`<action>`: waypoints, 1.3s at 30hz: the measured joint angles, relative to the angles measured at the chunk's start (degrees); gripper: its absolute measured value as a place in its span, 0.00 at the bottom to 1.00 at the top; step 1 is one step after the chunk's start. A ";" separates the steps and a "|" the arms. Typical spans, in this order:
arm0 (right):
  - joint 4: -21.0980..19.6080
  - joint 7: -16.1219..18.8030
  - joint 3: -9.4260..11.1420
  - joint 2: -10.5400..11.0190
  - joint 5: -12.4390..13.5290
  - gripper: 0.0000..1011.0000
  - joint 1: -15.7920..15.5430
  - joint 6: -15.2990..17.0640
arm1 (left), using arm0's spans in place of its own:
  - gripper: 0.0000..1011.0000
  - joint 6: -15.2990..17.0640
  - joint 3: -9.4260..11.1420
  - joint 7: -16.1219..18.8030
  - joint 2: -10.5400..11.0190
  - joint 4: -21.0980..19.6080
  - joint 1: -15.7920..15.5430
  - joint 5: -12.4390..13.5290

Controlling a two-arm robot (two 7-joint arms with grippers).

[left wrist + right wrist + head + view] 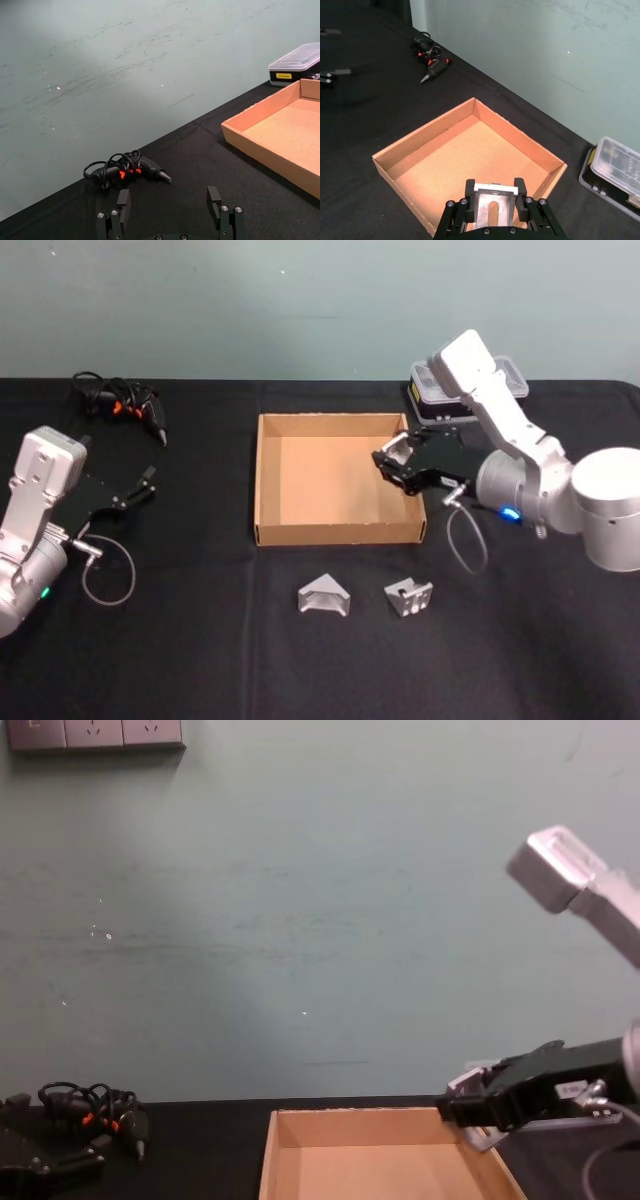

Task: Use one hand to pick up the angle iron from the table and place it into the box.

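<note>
Right gripper (396, 464): I read it above the box (340, 533), over the right wall near the far corner, with the fingers pinching an angle iron (492, 210).
Held piece: grey bare metal, with a flat face and one long slot. It sits upright between the fingers, off the box floor.
Spare brackets: two more grey ones, (324, 596) and (409, 596), lie on the table (200, 650) just in front of the box's near wall, apart from each other.
Left gripper (148, 480): well to the left of the box, fingers spread.
</note>
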 joint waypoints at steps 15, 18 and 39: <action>8.19 2.17 -0.96 -3.98 -2.37 0.45 2.58 -1.26 | 0.99 0.00 0.00 0.00 0.00 0.00 0.00 0.00; 9.00 2.32 -1.02 -4.38 -2.80 0.45 2.83 -1.27 | 0.99 0.00 0.00 0.00 0.00 0.00 0.00 0.00; 12.59 3.37 -0.05 -6.39 -5.26 0.45 3.53 -1.12 | 0.99 0.00 0.00 0.00 0.00 0.00 0.00 0.00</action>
